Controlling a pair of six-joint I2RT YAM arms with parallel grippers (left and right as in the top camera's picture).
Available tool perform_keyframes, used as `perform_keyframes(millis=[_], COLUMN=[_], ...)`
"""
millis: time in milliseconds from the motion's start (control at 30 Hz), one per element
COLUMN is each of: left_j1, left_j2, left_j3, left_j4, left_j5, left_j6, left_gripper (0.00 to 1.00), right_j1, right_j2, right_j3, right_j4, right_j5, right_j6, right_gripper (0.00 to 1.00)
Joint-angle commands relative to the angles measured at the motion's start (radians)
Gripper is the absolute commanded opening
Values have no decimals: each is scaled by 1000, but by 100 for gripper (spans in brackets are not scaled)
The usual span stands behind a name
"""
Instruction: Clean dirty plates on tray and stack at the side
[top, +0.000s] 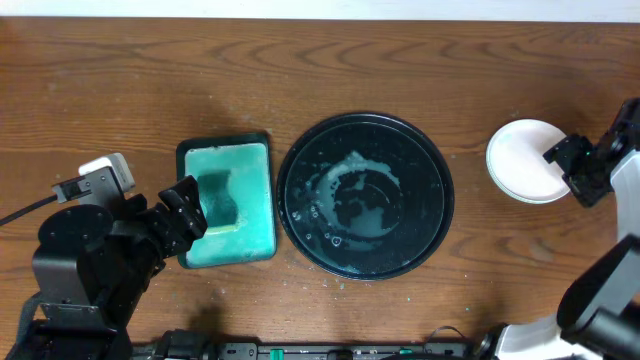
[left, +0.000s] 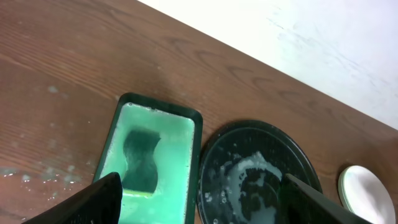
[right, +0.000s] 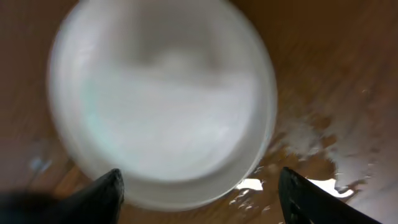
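The round black tray (top: 432, 160) sits mid-table with white soapy smears and no plates on it; it also shows in the left wrist view (left: 298, 152). A stack of white plates (top: 522, 160) stands on the table at the right; the top plate looks clean. My right gripper (top: 565, 158) is open just beside the stack's right edge, holding nothing; its wrist view shows the blurred plates (right: 161, 99) between its fingers (right: 199, 199). My left gripper (top: 185, 210) is open and empty at the left edge of the sponge tray, seen also in its own view (left: 199, 199).
A rectangular teal sponge tray (top: 258, 150) with a sponge (top: 216, 195) lies left of the black tray; it shows in the left wrist view (left: 186, 124) too. Water spots lie on the wood beside the plates (right: 311, 143). A cable runs off the left edge.
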Motion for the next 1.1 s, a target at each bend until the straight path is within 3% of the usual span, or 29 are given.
perform_keyframes(millis=[0,67,100,133,300,467,567,667,867,933,1067], left_j1=[0,0,0,0,0,0,0,0,0,0,0], left_j2=[1,1,1,1,1,1,1,1,1,1,1], left_j3=[13,13,13,13,13,13,13,13,13,13,13], left_j4=[-2,-2,-2,-2,-2,-2,-2,-2,-2,-2,-2], left_j5=[-5,-5,-5,-5,-5,-5,-5,-5,-6,-5,-5], left_j6=[2,2,2,2,2,2,2,2,2,2,2], left_gripper=[80,80,80,80,80,80,80,80,80,80,80], right_j1=[71,125,166,199,411,485,480,489,528,528,528], right_j2=[-183,-268,-317,-351,-521,-599,-656,-740,-980,-1158,-1342], right_j3=[13,13,13,13,13,13,8,-36,-270,-444,-637], right_j4=[-23,-26,-27,-31,-40,-110,-179,-141,51,109,176], right_j5=[-240,-412,-497,-529,-557,-550,-369,-265,-197,-192,-153], right_j6=[-153,-236,-265,-265,-236,-253,-336,-443,-479,-479,-480], right_gripper=[73,72,77,99,99,99,99,99,99,99,99])
